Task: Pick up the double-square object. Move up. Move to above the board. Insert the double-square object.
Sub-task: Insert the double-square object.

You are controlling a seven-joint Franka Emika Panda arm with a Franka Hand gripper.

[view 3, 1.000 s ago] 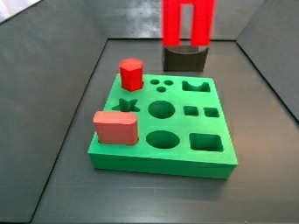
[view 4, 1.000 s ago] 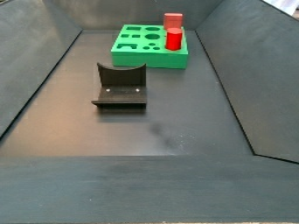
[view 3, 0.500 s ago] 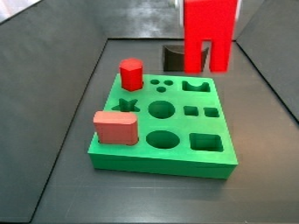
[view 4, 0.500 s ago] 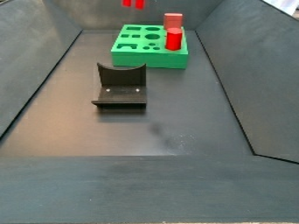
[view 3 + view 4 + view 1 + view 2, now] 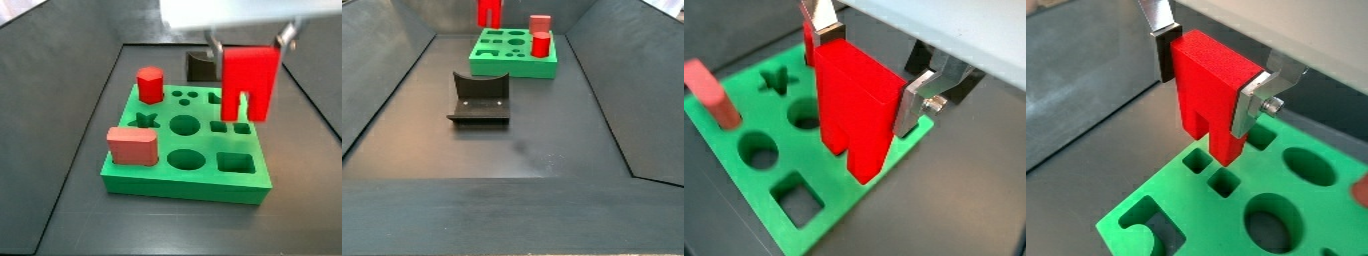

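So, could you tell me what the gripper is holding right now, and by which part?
The gripper holds the double-square object above the board, its fingers clamped on the block's upper sides, legs hanging downward.

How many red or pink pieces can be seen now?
3: the double-square object in the gripper above the board; a hexagonal prism and a pink cube on it.

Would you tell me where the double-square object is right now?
The double-square object is held between the gripper's fingers, hanging in the air above the board, over its pair of small square holes.
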